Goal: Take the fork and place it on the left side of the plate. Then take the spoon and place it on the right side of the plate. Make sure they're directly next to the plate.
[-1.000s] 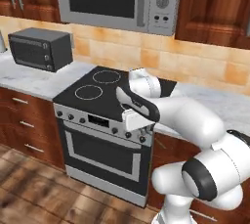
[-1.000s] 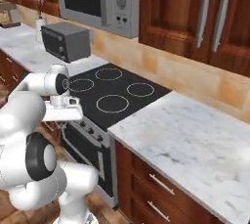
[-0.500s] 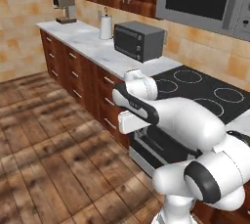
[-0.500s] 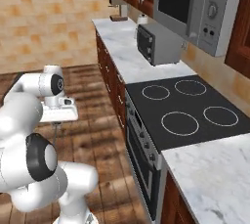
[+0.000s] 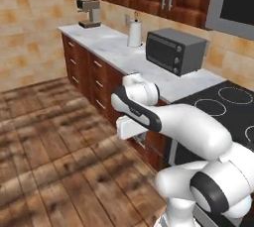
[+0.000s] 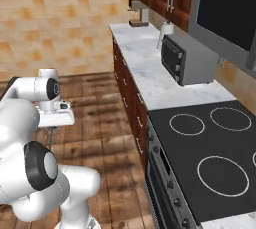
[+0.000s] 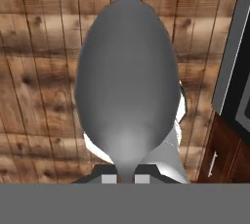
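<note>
arm [image 5: 183, 127]: glossy white, fat rounded links, kinda bulbous. dark grey/black rings at joints, biggest one low on shoulder. elbow cap round with dark disc face, seen in right base view. hand [image 6: 56, 118]: flat white boxy block under wrist, small dark bits on it. small pale markings on the dark parts, no cables or screws that I can make out.

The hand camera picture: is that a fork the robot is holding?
No, it is a spoon: a plain grey oval bowl with no tines, its thin neck pinched in the gripper above the wooden floor.
</note>
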